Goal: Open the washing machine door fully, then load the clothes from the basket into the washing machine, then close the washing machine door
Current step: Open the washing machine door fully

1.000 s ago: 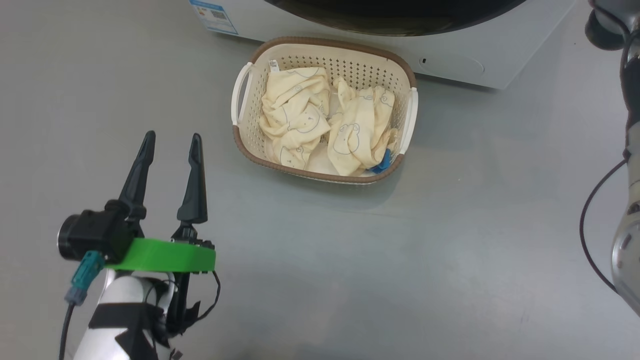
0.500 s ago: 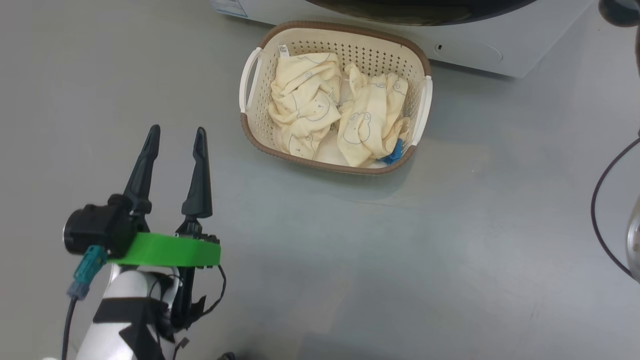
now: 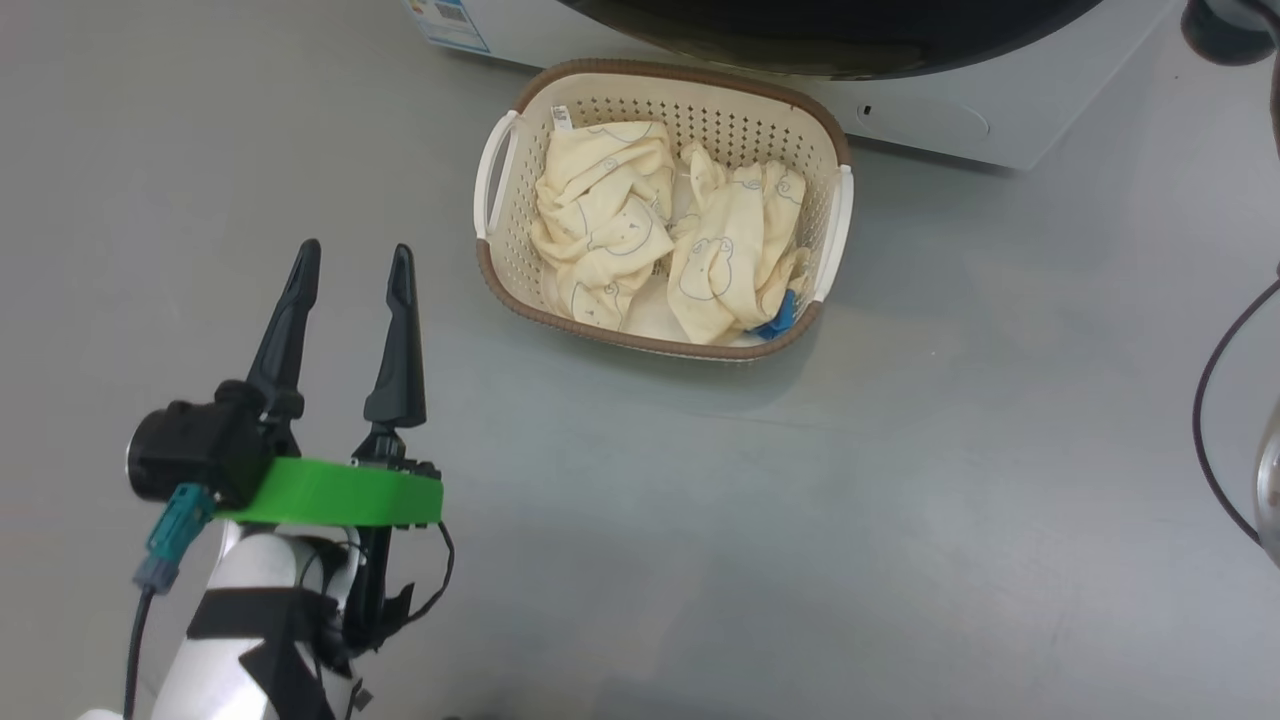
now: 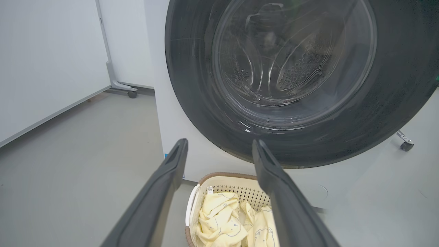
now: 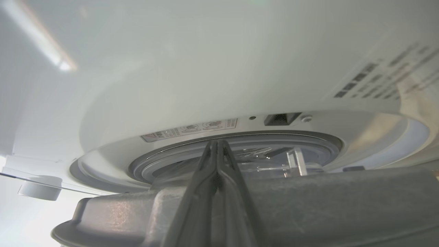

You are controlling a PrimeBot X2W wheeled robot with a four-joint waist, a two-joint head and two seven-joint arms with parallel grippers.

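The cream basket (image 3: 826, 140) stands on the grey floor just before the washing machine (image 3: 930, 110). Pale yellow clothes (image 3: 600, 215) and a small blue piece (image 3: 780, 322) lie in it. My left gripper (image 3: 354, 252) hovers open and empty, to the left of the basket and nearer to me. In the left wrist view, its fingers (image 4: 219, 142) frame the washing machine door (image 4: 394, 103) above the basket (image 4: 226, 178). My right gripper (image 5: 217, 143) is shut, its fingers lying over the grey inner edge of the door (image 5: 308, 202), which stands ajar from the machine's opening (image 5: 240, 152).
A white panel (image 4: 51, 68) on casters stands left of the machine, with another caster (image 4: 406, 145) at the right. Bare grey floor (image 3: 750, 520) stretches around the basket. My right arm and its black cable (image 3: 1215, 420) hang at the right edge.
The head camera has shifted, so the whole picture slid a little. The basket, the clothes and my left gripper keep their places relative to each other.
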